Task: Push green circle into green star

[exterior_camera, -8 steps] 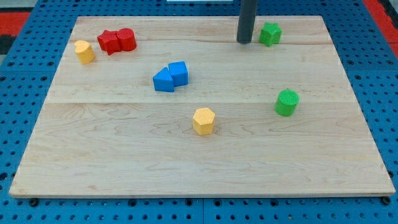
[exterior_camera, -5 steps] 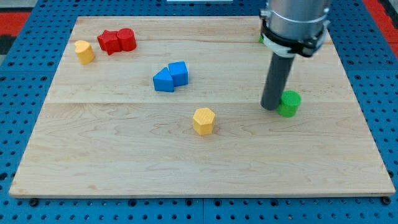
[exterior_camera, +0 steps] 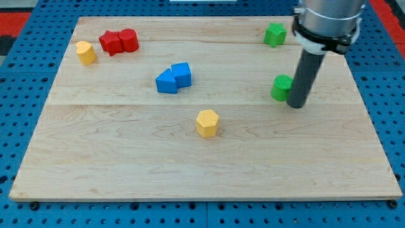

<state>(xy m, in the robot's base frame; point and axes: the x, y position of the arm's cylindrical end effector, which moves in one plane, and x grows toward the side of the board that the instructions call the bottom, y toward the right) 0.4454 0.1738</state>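
Our tip (exterior_camera: 296, 105) rests against the green circle (exterior_camera: 280, 87) on its right-hand side in the view, holding nothing. Bare board separates the circle from the green star (exterior_camera: 274, 34) near the top edge.

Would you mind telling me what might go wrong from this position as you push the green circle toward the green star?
My tip touches the green circle on its lower right side, while the green star lies almost straight toward the view's top. Pushing from here may send the circle leftward past the star. Off-centre contact may also let the circle slip off my tip.
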